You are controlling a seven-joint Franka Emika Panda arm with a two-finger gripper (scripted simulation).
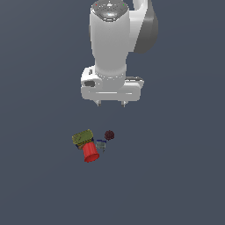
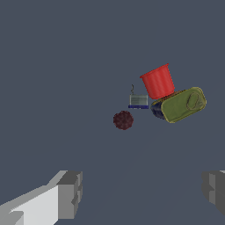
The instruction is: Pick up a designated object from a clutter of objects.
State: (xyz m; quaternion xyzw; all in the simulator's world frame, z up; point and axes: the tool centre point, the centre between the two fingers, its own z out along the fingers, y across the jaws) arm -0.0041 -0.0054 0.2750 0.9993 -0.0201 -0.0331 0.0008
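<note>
Spread wide with nothing between its fingers, the gripper (image 1: 110, 104) hangs clear of the floor on the white Panda arm (image 1: 112, 39), its two short fingertips pointing straight down in the exterior view, while in the wrist view the two grey finger pads (image 2: 70, 193) sit far apart at opposite sides of the frame. Below the gripper, almost directly under it in the exterior view, lies the dark maroon ball (image 1: 109, 135), also seen from the wrist (image 2: 123, 120). It is small, bumpy and roughly round, so it shows no long axis and no particular heading. It rests alone on the floor, touching nothing, on the side of the clutter nearest the gripper. Just beside it, slightly farther from the gripper, is the tiny blue-grey piece (image 1: 100, 144), which in the wrist view (image 2: 138, 101) looks like a small pale block on a dark blue base with a thin wire rising from it; whether it touches the cup cannot be told. Beyond that lies the red cup (image 1: 90, 152), tipped on its side with its wide open mouth facing away from the gripper, seen from the wrist as a flared red shape (image 2: 157, 81). Its narrow end meets the olive-green box (image 1: 82, 138), a flat rounded container lying on the floor with a dark blue side (image 2: 182, 104), the farthest item of the group toward the exterior view's left. Everything sits on the plain dark grey-blue floor (image 1: 176, 176).
</note>
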